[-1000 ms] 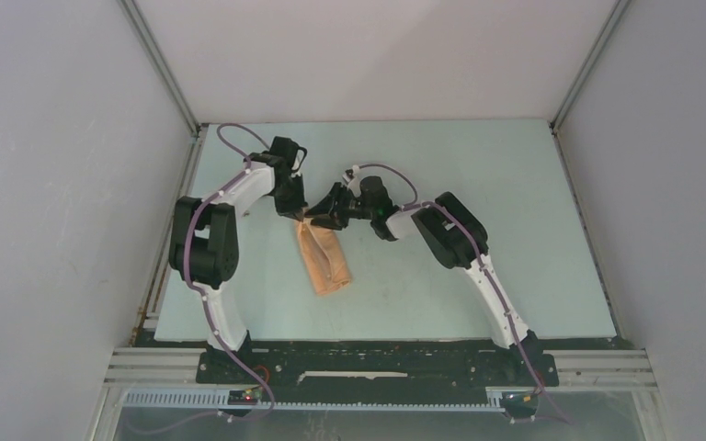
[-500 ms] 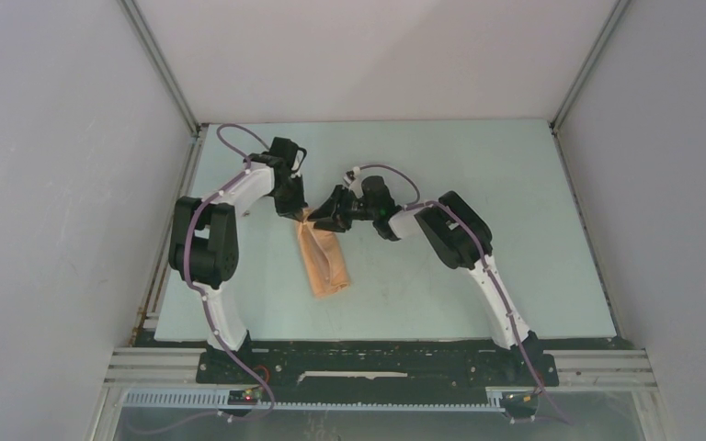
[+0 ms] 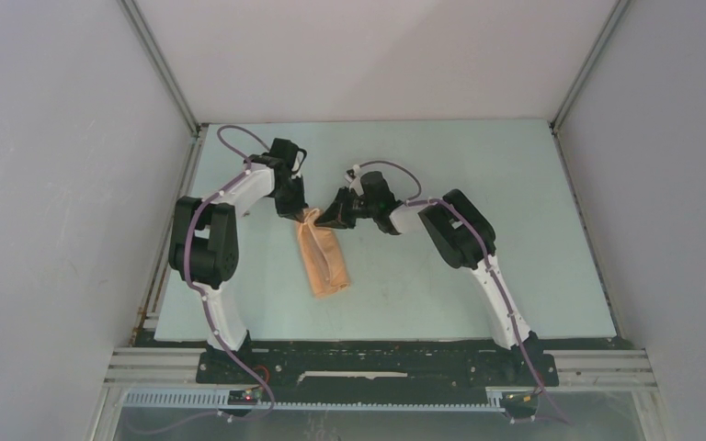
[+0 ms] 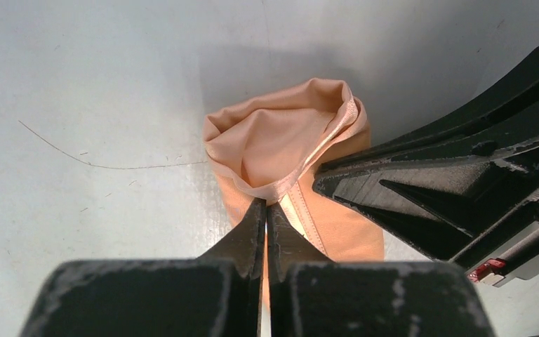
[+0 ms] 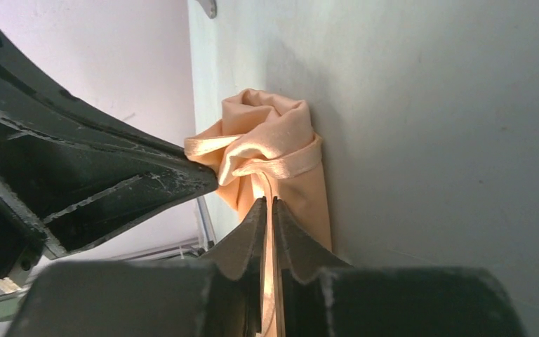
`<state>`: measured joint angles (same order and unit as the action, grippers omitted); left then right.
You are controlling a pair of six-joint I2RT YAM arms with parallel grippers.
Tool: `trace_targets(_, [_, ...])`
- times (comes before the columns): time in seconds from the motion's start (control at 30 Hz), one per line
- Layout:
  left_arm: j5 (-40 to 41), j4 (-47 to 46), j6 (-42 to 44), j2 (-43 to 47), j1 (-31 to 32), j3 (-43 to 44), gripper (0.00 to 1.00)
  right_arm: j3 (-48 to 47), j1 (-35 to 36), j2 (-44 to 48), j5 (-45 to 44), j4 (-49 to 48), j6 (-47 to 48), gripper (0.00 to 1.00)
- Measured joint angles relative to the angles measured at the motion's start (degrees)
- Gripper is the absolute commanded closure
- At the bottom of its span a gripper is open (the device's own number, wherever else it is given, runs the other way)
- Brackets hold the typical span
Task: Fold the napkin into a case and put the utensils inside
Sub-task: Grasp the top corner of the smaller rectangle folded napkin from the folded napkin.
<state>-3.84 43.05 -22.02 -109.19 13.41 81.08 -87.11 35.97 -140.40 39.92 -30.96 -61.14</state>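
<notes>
Seemingly past the folding and at the opening of the pocket. Lying on the pale tabletop between the two arms: a narrow peach cloth case, soft and creased, long side running toward the bases, far end puffed up into a rounded mouth. Pinched at the nearer lip of that mouth, right on the stitched hem, by the left gripper, tips pressed together with the cloth edge caught between them. Just beside the other lip, the right gripper, shut with nothing between its tips. Both grippers close together at the same end, almost touching in the overhead view. No sign of the utensils in any view, so placing probably not begun.

Next, most likely: opening the left gripper to let go of its lip. Calls for small, level moves, since thin cloth like this would probably slide or unfold under a hard tug. Afterwards, one gripper to be freed for fetching a utensil while the other props the opening.
</notes>
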Motion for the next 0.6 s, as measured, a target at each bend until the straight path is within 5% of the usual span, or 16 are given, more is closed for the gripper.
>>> trace_targets(0.33, [-0.48,-0.26,0.00,0.00,0.00,0.00,1.00,-4.76,0.09,0.35,-2.12,9.03,6.75,0.77])
trace_targets(0.6, [-1.36,-0.52,0.00,0.00,0.00,0.00,1.00,-8.24,1.86,0.35,-6.58,14.40,9.90,0.80])
